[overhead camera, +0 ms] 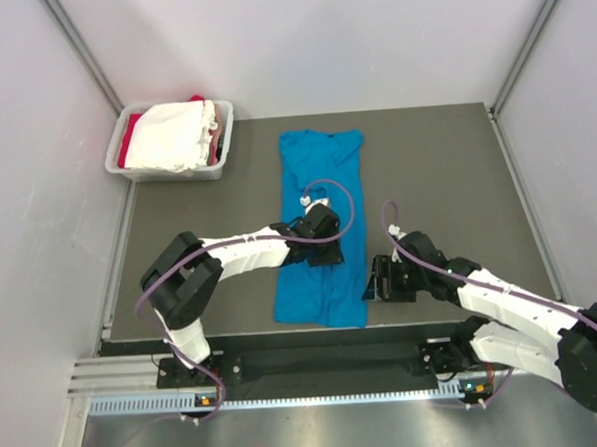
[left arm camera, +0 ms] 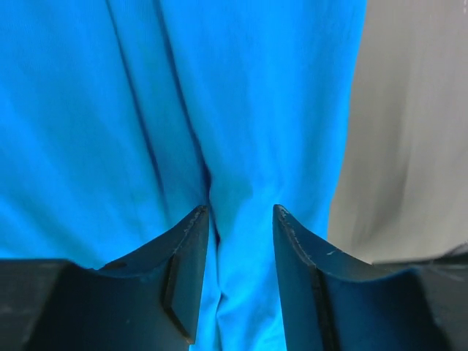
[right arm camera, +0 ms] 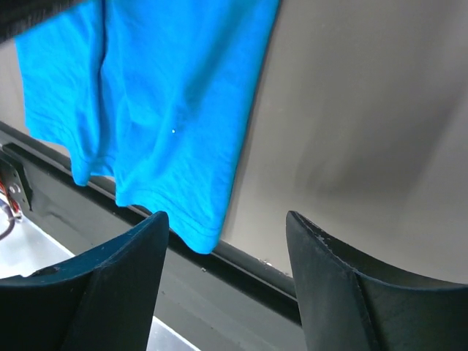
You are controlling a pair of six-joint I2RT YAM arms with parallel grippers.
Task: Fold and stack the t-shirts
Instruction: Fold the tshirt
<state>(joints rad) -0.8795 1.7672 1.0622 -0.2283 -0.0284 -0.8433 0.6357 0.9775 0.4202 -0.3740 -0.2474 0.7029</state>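
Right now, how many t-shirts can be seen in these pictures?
3. The blue t-shirt lies folded into a long strip on the table; the white t-shirt tops the pile in the tub at the far left corner; the red t-shirt peeks out beneath it. More may be hidden there.

Plain pale walls (overhead camera: 319,42) enclose a dark grey surface (overhead camera: 436,176) under even light; metal struts (overhead camera: 84,49) rise at the back corners, and a ribbed rail (overhead camera: 318,395) lines the near edge.
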